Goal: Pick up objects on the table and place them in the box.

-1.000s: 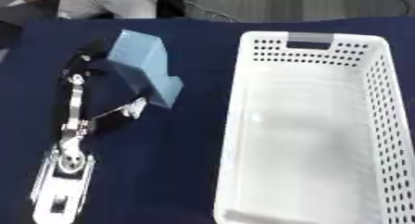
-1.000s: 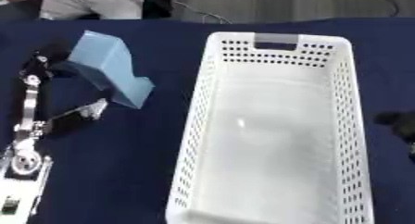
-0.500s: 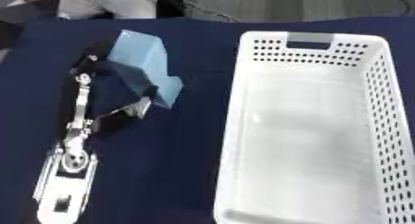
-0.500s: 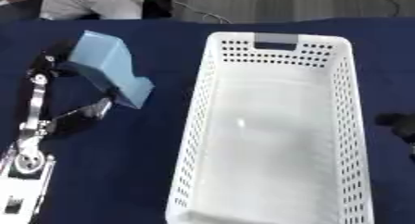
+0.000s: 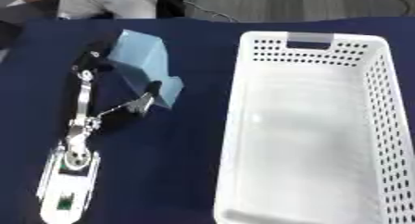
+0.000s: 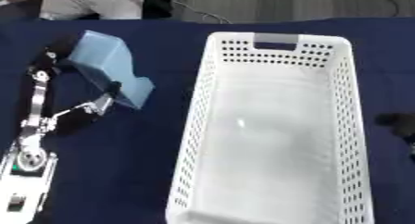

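Observation:
A light blue block (image 5: 139,65) lies tilted on the dark blue cloth, left of the box. My left hand (image 5: 84,86) reaches in from the lower left and is shut on it: fingers curl round its far left side and the thumb (image 5: 144,102) presses its near right end. The box is a white perforated basket (image 5: 235,107) with nothing inside, a short gap to the right of the block. In the right eye view, a dark part of my right hand (image 6: 397,123) shows at the right edge, beyond the basket; its fingers are too dark to read.
Dark blue cloth (image 5: 170,172) covers the table. A dark flat object (image 5: 28,10) lies at the far left corner. A person in white sits beyond the far edge, touching nothing.
My left hand has edged slightly to the right. The basket and the right hand have not moved.

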`<state>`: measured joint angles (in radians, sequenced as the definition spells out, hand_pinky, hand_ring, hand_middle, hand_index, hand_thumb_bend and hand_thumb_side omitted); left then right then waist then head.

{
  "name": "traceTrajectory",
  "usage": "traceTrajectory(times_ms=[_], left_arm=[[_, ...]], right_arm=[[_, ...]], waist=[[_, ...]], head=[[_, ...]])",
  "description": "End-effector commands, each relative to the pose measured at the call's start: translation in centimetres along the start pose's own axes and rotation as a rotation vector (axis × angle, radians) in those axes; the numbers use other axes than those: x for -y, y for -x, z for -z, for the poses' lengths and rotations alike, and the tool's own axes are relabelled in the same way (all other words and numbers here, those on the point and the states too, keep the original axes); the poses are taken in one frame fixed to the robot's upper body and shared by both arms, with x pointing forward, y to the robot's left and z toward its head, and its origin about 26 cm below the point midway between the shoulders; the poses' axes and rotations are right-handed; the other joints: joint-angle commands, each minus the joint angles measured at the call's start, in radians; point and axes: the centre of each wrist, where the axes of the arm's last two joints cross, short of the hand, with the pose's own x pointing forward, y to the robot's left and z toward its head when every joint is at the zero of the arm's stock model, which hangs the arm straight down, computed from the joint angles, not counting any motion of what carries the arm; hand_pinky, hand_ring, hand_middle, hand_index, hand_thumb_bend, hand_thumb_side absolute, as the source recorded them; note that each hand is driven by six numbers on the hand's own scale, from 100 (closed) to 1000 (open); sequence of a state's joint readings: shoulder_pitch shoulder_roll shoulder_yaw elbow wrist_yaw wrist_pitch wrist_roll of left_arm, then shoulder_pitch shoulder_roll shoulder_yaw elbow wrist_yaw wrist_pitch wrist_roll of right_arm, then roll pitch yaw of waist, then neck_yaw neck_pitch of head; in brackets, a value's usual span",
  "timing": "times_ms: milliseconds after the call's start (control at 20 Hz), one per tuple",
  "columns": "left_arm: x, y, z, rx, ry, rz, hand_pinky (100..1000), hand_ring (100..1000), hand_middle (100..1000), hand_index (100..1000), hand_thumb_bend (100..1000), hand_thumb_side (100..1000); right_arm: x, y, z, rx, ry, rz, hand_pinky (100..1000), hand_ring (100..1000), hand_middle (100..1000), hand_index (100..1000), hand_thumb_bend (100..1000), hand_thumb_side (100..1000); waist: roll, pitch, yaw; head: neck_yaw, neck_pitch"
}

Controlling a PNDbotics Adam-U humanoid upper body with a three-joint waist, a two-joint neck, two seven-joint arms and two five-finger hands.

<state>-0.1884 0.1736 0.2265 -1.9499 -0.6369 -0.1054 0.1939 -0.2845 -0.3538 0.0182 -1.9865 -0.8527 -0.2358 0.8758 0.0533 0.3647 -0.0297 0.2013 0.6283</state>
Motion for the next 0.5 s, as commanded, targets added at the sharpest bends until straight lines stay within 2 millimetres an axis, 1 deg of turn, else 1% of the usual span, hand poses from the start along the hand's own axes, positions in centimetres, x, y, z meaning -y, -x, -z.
traceTrajectory(times_ms=[50, 250, 450, 500], left_arm=[[-0.6, -0.9, 0.8, 0.053, -0.033, 0.032, 690, 839, 830, 930, 515, 347], [-1.0, -1.6, 1.6, 0.091, -0.059, 0.079, 701, 841, 832, 930, 551, 315], [-1.3, -1.9, 2.3, 0.133, -0.081, 0.157, 730, 851, 842, 935, 645, 246], [-1.3, -2.0, 2.5, 0.147, -0.087, 0.185, 735, 851, 844, 934, 682, 222]], right_arm=[[0.1, -0.5, 0.2, 0.014, -0.050, -0.040, 896, 780, 839, 1000, 100, 792], [0.1, -0.5, 0.2, 0.012, -0.050, -0.039, 896, 780, 839, 1000, 100, 792], [0.1, -0.5, 0.2, 0.012, -0.051, -0.039, 896, 776, 839, 1000, 100, 794], [0.1, -0.5, 0.2, 0.012, -0.051, -0.039, 896, 776, 839, 1000, 100, 791]], waist=[[0.001, -0.018, 0.000], [0.002, -0.019, 0.000], [0.002, -0.019, -0.002], [0.003, -0.019, -0.002]], head=[[-0.005, -0.001], [-0.003, -0.001], [-0.003, -0.001], [-0.003, -0.001]])
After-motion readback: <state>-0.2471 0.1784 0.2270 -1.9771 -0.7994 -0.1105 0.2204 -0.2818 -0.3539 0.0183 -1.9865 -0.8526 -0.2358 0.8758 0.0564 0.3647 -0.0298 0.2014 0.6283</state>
